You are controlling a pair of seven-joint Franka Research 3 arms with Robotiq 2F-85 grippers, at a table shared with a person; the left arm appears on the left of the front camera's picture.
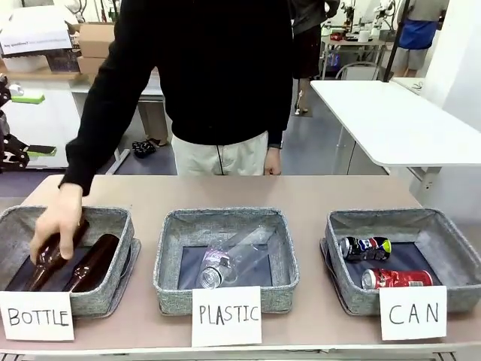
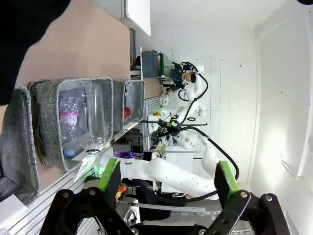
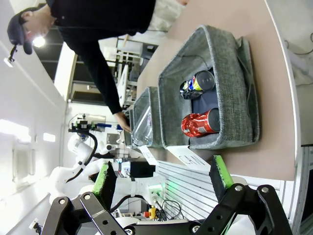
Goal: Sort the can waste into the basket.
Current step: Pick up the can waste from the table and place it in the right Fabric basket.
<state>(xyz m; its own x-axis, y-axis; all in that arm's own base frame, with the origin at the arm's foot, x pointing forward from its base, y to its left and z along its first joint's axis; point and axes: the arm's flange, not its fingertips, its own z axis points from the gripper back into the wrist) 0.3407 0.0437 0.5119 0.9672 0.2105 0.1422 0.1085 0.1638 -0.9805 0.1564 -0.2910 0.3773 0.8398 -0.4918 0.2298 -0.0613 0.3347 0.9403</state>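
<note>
Both cans (image 3: 198,103) lie in the basket (image 3: 230,58), beyond the right fingers (image 3: 162,177), spread empty

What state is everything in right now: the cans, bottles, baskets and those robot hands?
Red can: lying on its side in the CAN basket.
Dark can: on its side, same basket, apart from the red one.
Clear plastic bottle: lying in the PLASTIC basket.
Brown glass bottles: lying in the BOTTLE basket, one under the person's hand.
Left hand: open, empty.
Right hand: open, empty.
</note>
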